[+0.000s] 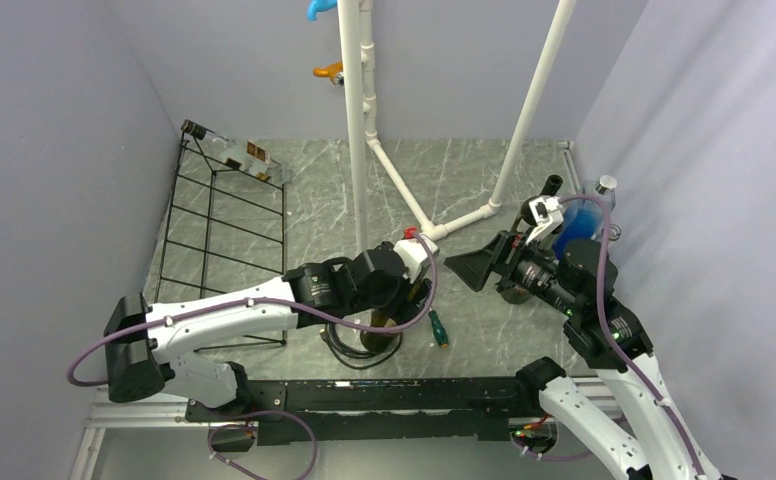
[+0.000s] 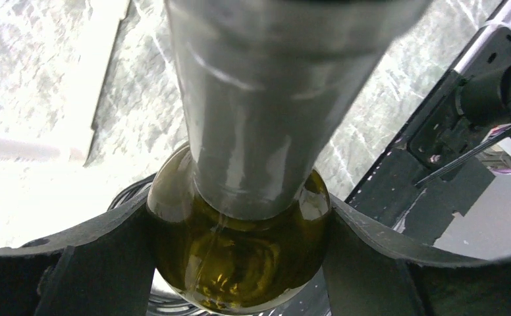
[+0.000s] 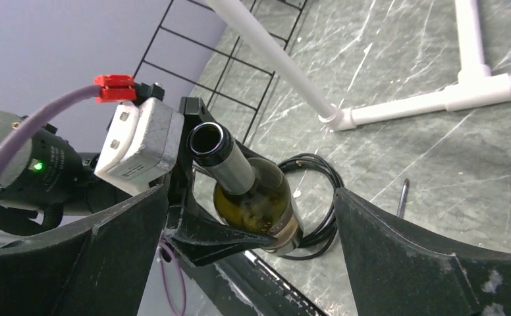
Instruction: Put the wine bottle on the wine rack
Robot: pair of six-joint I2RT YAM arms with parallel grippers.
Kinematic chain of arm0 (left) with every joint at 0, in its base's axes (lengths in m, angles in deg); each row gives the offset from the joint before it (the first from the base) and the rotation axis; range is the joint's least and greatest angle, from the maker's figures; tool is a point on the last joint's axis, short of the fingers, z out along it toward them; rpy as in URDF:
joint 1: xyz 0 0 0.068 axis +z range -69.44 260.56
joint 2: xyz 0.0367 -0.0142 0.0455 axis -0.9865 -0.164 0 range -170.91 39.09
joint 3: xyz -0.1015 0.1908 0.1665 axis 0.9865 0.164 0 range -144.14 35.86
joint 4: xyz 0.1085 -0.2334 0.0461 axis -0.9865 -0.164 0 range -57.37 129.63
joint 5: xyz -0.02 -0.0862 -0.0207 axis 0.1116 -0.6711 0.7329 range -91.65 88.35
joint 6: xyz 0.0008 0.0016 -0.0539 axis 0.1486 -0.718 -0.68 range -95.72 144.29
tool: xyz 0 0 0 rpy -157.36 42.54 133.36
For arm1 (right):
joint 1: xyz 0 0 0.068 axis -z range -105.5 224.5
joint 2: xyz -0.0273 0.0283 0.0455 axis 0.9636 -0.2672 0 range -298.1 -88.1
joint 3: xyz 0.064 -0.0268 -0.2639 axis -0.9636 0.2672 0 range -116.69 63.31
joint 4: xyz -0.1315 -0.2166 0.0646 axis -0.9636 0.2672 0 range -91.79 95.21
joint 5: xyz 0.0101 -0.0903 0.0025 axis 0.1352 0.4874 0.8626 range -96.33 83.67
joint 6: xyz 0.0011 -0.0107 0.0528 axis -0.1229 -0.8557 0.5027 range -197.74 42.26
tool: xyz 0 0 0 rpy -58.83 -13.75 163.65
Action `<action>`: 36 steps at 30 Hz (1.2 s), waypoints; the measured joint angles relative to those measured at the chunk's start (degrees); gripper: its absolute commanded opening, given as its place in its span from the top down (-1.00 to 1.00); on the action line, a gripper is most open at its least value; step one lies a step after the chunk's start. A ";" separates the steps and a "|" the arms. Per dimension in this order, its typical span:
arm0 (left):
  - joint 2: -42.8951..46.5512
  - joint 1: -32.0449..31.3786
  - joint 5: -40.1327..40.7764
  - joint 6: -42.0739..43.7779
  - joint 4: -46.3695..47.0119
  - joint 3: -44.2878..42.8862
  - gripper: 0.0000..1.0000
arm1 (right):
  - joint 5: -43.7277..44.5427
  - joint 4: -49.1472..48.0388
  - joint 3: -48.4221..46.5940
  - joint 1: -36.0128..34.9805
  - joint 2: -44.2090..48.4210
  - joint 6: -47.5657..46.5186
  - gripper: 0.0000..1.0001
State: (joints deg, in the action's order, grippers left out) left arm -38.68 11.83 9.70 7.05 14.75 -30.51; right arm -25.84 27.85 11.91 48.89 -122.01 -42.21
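Observation:
The wine bottle (image 2: 240, 257), green glass with a grey foil neck, is held tilted between my left gripper's fingers (image 2: 75, 263), which press its shoulder from both sides. In the top view the left gripper (image 1: 404, 292) holds the bottle (image 1: 379, 330) near the table's front middle. My right gripper (image 3: 249, 194) is wide open, and the bottle (image 3: 256, 197) shows beyond its gap, apart from it. From above, the right gripper (image 1: 479, 275) sits right of the bottle. The black wire wine rack (image 1: 226, 225) stands at the left wall.
Another bottle (image 1: 234, 152) lies on the rack's top tier. A white pipe frame (image 1: 419, 205) rises from the middle of the table. A coiled black cable (image 3: 319, 191) and a green-handled screwdriver (image 1: 437, 327) lie by the bottle. A blue bottle (image 1: 579, 220) stands at the right wall.

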 measured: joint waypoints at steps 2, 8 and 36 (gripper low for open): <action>0.92 0.39 0.61 -0.02 -0.26 1.07 1.00 | 1.14 0.02 -0.37 0.00 0.66 -0.02 -0.99; 6.23 1.53 2.95 -0.59 -2.95 3.61 1.00 | 4.00 0.90 -0.39 0.00 1.42 -0.17 -0.99; 30.32 28.50 18.64 5.70 -9.60 4.46 1.00 | 7.56 4.76 -0.31 0.00 1.73 -1.01 -0.99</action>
State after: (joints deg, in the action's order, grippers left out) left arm -8.37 40.33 28.35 12.76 5.15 -26.05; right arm -18.28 32.62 11.60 48.89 -120.29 -43.22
